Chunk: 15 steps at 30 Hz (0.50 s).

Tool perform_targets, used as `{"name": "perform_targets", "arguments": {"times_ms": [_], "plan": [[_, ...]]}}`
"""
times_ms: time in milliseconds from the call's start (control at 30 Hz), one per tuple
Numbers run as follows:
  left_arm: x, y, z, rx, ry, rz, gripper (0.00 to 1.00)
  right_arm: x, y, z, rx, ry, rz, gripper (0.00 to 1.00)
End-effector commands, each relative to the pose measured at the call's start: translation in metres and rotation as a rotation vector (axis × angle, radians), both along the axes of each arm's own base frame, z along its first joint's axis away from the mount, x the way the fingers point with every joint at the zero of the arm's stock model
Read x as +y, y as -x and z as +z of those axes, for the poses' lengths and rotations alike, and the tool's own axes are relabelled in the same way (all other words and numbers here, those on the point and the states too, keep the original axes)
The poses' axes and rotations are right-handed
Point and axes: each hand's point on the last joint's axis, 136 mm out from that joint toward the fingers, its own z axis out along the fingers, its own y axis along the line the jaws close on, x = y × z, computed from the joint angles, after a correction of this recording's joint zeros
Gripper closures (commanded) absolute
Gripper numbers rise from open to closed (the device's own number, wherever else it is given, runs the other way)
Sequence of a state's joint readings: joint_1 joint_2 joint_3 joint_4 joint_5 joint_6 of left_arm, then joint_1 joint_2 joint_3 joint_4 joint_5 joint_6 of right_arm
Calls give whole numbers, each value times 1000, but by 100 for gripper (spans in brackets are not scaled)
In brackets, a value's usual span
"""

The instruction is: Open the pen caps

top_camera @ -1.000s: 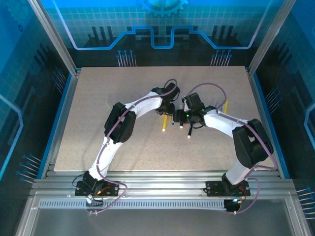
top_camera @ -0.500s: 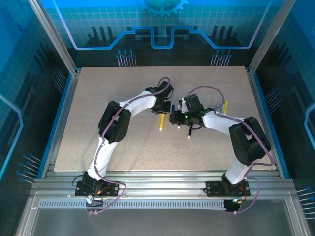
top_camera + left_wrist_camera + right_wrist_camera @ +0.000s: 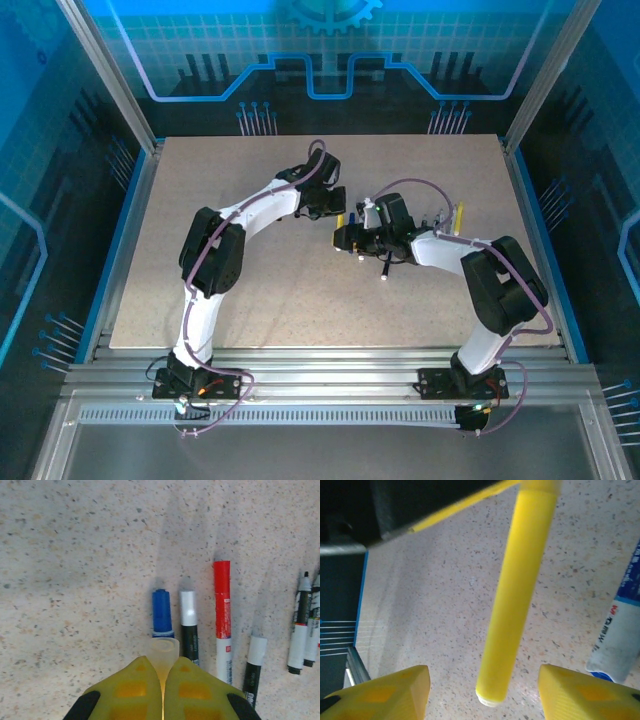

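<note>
My left gripper [image 3: 162, 664] is shut on the pale translucent cap [image 3: 163, 650] of a yellow pen and holds it above the table. From above, the left gripper [image 3: 334, 208] shows at mid-table with the yellow pen [image 3: 340, 220] just below it. The yellow barrel [image 3: 516, 590] slants down between the fingers of my open right gripper [image 3: 482, 674], touching neither. My right gripper [image 3: 345, 238] sits close beside the left one. On the table lie capped pens: a blue cap [image 3: 161, 611], a silver cap [image 3: 187, 608], a red one [image 3: 222, 582] and a white cap [image 3: 257, 650].
Two uncapped markers [image 3: 300, 630] lie at the right of the row. A white pen with blue print [image 3: 620, 635] lies beside the right gripper. More pens [image 3: 440, 215], one of them yellow [image 3: 458, 214], lie right of the grippers. The table's back and left [image 3: 200, 190] hold nothing.
The yellow pen no longer lies flat on the table; my left gripper has carried it up and back. The right gripper moved to the left, staying close beside it.
</note>
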<state>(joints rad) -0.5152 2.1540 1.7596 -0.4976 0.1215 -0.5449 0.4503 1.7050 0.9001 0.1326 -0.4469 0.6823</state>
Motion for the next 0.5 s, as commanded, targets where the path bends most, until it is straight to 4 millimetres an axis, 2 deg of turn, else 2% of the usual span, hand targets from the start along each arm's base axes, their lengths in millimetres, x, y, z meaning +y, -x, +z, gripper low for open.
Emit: {"name": "perform_targets", "arguments": {"times_ms": [0,200,300,367,467], "plan": [[-13,9,21,2,95,-19,100,3,3,-2,14,-22,12,40],[-20,14,31,-6,124,-37,100,2,1,-7,24,5,5,46],[-23,17,31,0,132,-45,100,1,-1,-9,27,17,-2,55],[-23,18,30,1,130,-48,100,-2,-2,-10,28,25,-10,75],[-24,19,31,-1,133,-49,100,-5,-4,-12,29,41,-24,100]]}}
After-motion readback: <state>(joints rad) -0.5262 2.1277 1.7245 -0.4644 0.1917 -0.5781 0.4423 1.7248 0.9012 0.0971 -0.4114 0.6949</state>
